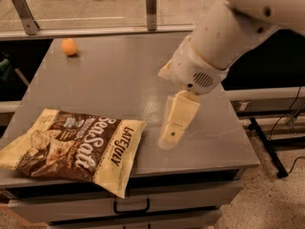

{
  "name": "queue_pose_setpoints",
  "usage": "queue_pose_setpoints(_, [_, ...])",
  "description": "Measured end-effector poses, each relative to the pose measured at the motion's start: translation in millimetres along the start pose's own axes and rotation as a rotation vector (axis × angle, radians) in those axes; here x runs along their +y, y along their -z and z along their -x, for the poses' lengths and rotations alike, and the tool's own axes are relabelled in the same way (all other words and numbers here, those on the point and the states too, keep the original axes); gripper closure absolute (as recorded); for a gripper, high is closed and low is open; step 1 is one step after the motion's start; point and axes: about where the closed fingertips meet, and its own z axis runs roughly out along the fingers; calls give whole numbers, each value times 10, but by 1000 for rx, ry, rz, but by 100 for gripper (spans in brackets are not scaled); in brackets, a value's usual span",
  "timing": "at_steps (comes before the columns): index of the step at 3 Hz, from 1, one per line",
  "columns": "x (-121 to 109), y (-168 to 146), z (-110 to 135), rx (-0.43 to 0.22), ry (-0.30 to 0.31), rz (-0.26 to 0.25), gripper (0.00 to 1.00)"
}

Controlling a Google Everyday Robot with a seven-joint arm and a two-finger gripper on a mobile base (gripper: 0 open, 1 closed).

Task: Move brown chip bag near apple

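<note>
**Desk:** Where does the brown chip bag (76, 149) lie?

**Photographer:** Flat on the near left of the grey tabletop (119, 80). Its near corner hangs over the front edge, above a drawer (181, 200) with a dark handle.

**Desk:** How does it look?

**Photographer:** Large and crinkled. It has a dark brown middle and pale yellow edges, with white "Sea Salt" lettering running along it. Pictures of tortilla chips show toward its left end, and dark lettering runs up its yellow right edge.

**Desk:** And the pincer (174, 123)?

**Photographer:** It hangs low over the tabletop, just right of the bag and apart from it, pointing down and a little to the left. It is open. Nothing shows in its hold.

**Desk:** What else is in the scene?

**Photographer:** A small plain orange fruit (69, 46) sits at the far left corner, well apart from the bag. The thick white arm (224, 37) comes in from the upper right and covers the far right of the tabletop, so whatever lies there is hidden. Metal posts (151, 6) stand along the far side, and speckled floor (267, 199) shows at the near right.

**Desk:** Anything between the bag and the far right?

**Photographer:** Only the arm and the pincer. The grey surface between them is bare.
</note>
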Motion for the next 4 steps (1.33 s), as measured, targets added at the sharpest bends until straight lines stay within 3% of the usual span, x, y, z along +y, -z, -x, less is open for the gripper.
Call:
queue_pose_setpoints(1, [164,-514,376,-89,15,108,0])
queue_pose_setpoints(2, [242,-804,487,-130,24,139,0])
queue_pose_setpoints(4, [161,-1068,437,-191,-12,126,41])
